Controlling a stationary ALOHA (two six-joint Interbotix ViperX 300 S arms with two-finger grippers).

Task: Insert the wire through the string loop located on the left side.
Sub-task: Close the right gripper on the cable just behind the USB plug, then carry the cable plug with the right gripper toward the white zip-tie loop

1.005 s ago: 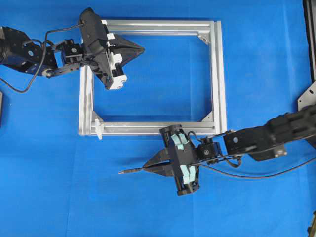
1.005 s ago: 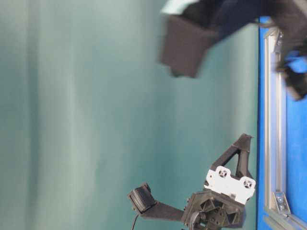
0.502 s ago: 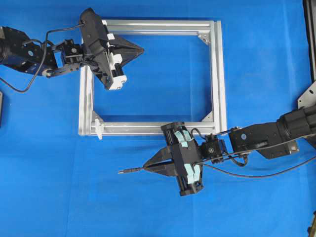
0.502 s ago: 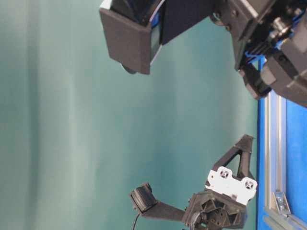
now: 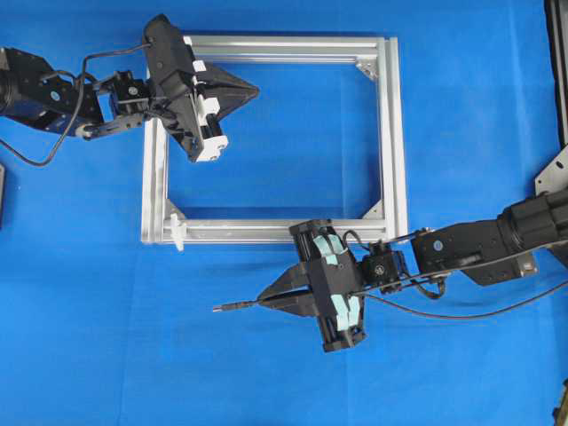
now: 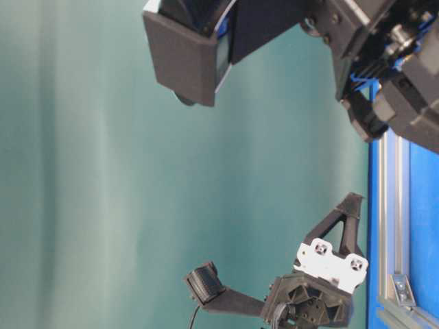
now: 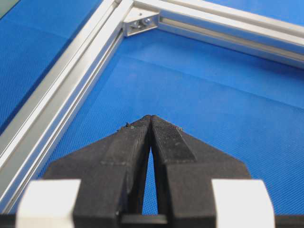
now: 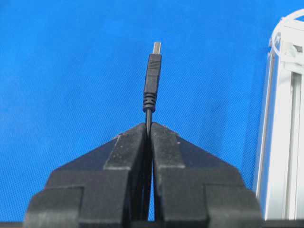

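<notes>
Two black grippers work over a blue textured mat (image 5: 89, 337) that covers the whole table. Nearest the lower edge of the overhead view, at about six o'clock, the right gripper (image 5: 263, 300) has its fingers pinched tight on the wire (image 5: 232, 307), whose slim plug tip juts toward nine o'clock, above the mat and apart from the frame. Just beyond, the silver aluminium frame (image 5: 393, 133) lies flat. At its lower left corner, around seven o'clock of the frame, sits the string loop (image 5: 178, 232), small and white. Farther off, at eleven o'clock, the left gripper (image 5: 253, 89) hovers inside the frame, fingers pressed together on nothing. A plain teal backdrop (image 6: 82, 171) closes the room.
</notes>
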